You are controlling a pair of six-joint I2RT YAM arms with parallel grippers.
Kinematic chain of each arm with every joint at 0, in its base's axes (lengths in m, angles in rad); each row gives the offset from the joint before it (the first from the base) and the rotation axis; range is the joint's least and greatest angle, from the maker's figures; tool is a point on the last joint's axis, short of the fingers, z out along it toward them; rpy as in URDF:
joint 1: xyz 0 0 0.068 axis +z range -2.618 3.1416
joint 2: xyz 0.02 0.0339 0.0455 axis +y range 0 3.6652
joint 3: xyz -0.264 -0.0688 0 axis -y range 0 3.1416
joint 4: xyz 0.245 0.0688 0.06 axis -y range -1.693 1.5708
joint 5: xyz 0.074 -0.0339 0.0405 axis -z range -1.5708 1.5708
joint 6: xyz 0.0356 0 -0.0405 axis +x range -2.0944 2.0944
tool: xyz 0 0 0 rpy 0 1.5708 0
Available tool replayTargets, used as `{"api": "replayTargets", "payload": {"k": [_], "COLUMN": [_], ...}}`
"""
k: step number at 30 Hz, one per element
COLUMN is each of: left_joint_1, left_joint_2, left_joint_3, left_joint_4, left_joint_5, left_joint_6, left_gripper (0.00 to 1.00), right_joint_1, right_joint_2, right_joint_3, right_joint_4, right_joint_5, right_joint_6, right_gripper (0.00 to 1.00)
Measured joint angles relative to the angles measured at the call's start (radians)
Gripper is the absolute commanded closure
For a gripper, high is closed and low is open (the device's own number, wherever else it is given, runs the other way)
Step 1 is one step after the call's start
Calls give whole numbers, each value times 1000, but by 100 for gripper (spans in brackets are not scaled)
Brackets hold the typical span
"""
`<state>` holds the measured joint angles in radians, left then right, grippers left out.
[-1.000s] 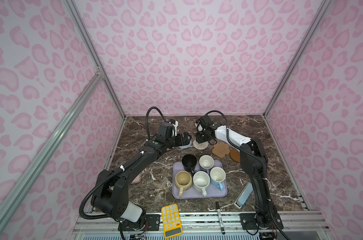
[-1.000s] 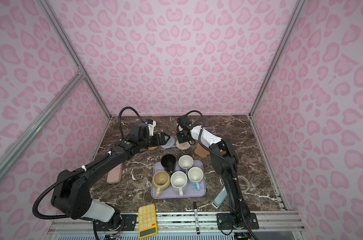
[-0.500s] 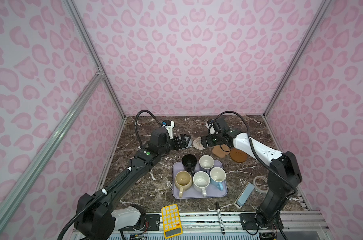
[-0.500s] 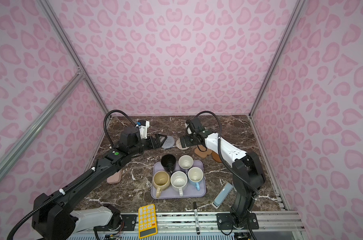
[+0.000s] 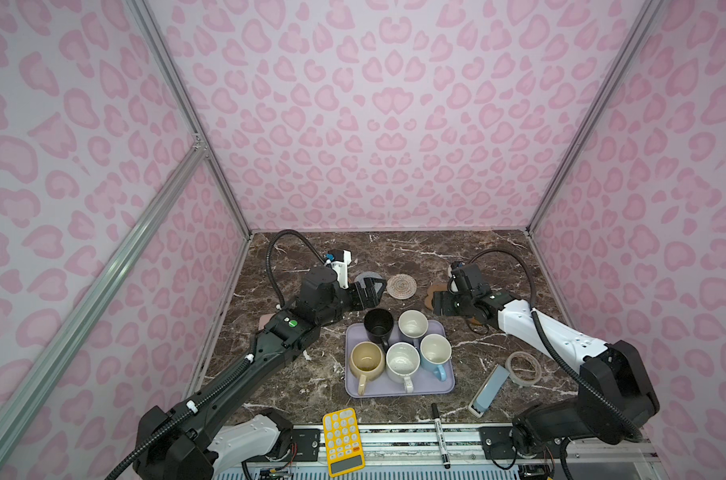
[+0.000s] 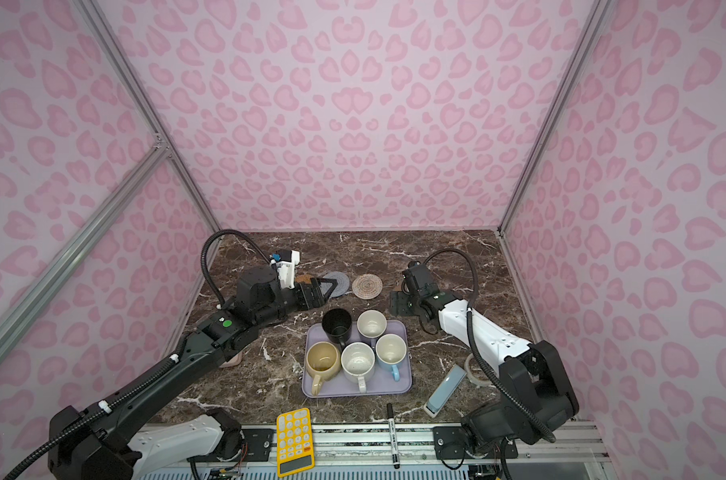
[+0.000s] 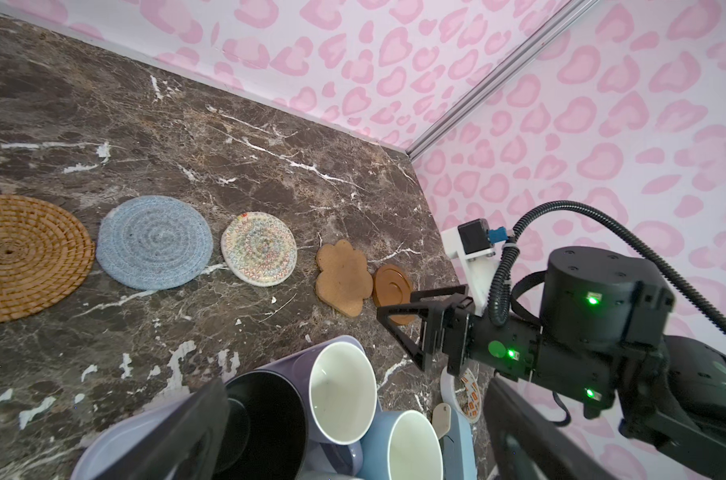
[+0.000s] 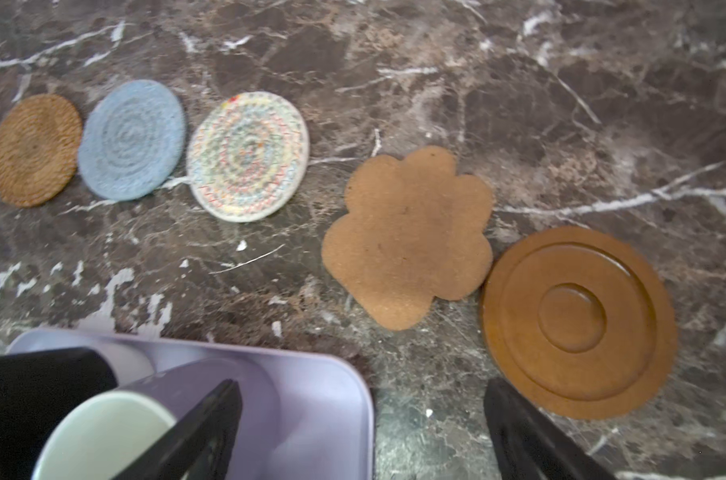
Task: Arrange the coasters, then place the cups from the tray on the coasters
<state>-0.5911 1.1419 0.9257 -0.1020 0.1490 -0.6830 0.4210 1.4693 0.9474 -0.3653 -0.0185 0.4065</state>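
Though all five coasters lie in a row along the back of the marble table, the work now still looks to be arranging them. The row runs woven orange-tan round (image 8: 35, 149), grey-blue round (image 8: 132, 139), cream round (image 8: 248, 156), flower-shaped mat (image 8: 409, 235) and wooden disc (image 8: 577, 322).

Both claws are spread apart and empty. The left gripper (image 5: 374, 289) hangs just behind the black mug (image 5: 379, 325), and the right gripper (image 5: 435, 302) hangs near the lavender mug (image 5: 413, 324).

All five mugs stand packed on the lavender tray (image 5: 444, 384) in front of the row. The beige-yellow mug (image 5: 366, 359), speckled white mug (image 5: 402, 361) and light blue mug (image 5: 435, 353) fill its near side.

When the cups' turn comes, I would begin with the two back mugs, one finger inside the rim and one outside. Each should lift straight up before any sideways travel, so the neighbours are not dragged.

The flower mat and disc touch or nearly touch at their edges. Mugs there want careful centring — handles turned away from each other.
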Motion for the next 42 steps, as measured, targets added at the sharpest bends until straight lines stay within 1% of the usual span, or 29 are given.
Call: {"api": "replayTargets", "payload": {"k": [3, 10, 17, 24, 30, 42], "left_joint_1": [-5, -52, -56, -57, -57, -57], "left_joint_2": [28, 85, 132, 150, 168, 169], "left_joint_3": [1, 0, 11, 25, 39, 45], "left_joint_4": [8, 59, 71, 73, 72, 71], "left_joint_5": [-14, -51, -96, -125, -132, -174], "left_joint_6": [0, -10, -23, -23, -22, -19], "left_gripper": [3, 3, 3, 3, 3, 3], "right_joint_1": [-35, -45, -64, -87, -94, -107], "right_joint_2": [56, 164, 253, 306, 388, 520], "right_joint_3": [-17, -15, 6, 35, 137, 342], "right_joint_4": [36, 128, 154, 203, 207, 126], "right_joint_5": [-35, -88, -98, -114, -118, -69], "right_joint_6": [27, 47, 75, 87, 85, 30], "right_gripper": [12, 15, 18, 18, 18, 18]}}
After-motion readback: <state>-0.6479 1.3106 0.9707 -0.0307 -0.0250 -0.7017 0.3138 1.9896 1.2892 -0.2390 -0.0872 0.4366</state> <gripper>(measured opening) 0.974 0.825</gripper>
